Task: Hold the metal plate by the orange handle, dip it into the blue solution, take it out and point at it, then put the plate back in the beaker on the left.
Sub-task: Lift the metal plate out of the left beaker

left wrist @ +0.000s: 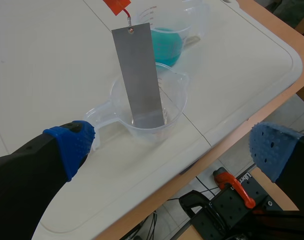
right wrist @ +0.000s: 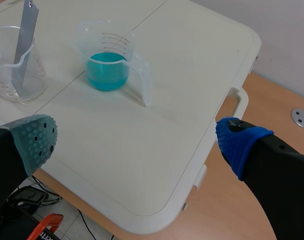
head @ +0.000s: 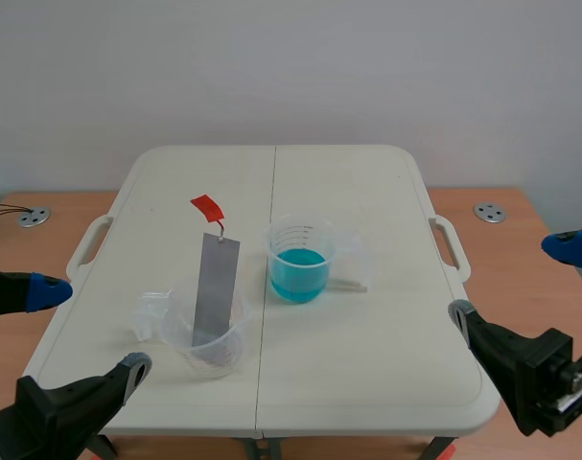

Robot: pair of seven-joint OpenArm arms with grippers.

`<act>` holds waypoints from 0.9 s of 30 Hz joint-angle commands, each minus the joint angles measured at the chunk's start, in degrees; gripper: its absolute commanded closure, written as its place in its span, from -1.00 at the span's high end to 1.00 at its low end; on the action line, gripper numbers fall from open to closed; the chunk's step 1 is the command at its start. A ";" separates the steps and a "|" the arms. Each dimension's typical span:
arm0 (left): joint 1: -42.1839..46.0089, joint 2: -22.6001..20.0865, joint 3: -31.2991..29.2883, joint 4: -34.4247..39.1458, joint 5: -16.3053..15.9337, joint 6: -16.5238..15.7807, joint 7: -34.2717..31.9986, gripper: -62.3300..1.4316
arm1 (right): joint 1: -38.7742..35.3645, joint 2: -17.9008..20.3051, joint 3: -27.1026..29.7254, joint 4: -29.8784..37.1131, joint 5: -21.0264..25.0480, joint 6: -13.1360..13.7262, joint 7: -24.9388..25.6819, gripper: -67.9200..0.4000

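Metal plate [head: 217,287] stands tilted in the left beaker [head: 214,345], its long axis rising to the orange handle [head: 207,206] on top. The left claw [head: 93,329], wide open and empty, is nearer; the right claw [head: 509,280], likewise agape, sits well apart.

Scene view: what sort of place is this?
Probably a small lab set up for a chemistry demonstration: a graduated beaker of blue solution, a metal plate standing in a second clear beaker, on a plain white table.

White table [head: 367,364] — carries 2 clear beakers: left beaker [head: 223,356] near edge, blue-solution beaker [head: 300,251] mid-table.
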 commanded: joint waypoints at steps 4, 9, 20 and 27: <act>-0.20 0.28 -0.42 0.35 -0.52 -0.13 -1.03 1.00 | 0.68 0.39 0.04 0.55 0.20 0.07 0.83 0.95; -0.20 0.28 -0.42 0.35 -0.52 -0.13 -1.03 1.00 | 0.68 0.39 0.04 0.55 0.20 0.07 0.83 0.95; -0.20 0.28 -0.42 0.35 -0.52 0.09 -1.03 1.00 | 1.03 0.39 0.04 0.42 0.20 0.52 0.81 0.95; -0.17 0.28 -0.42 0.35 -0.52 0.31 -1.22 1.00 | 2.99 0.42 -0.72 0.13 0.22 0.72 0.66 0.95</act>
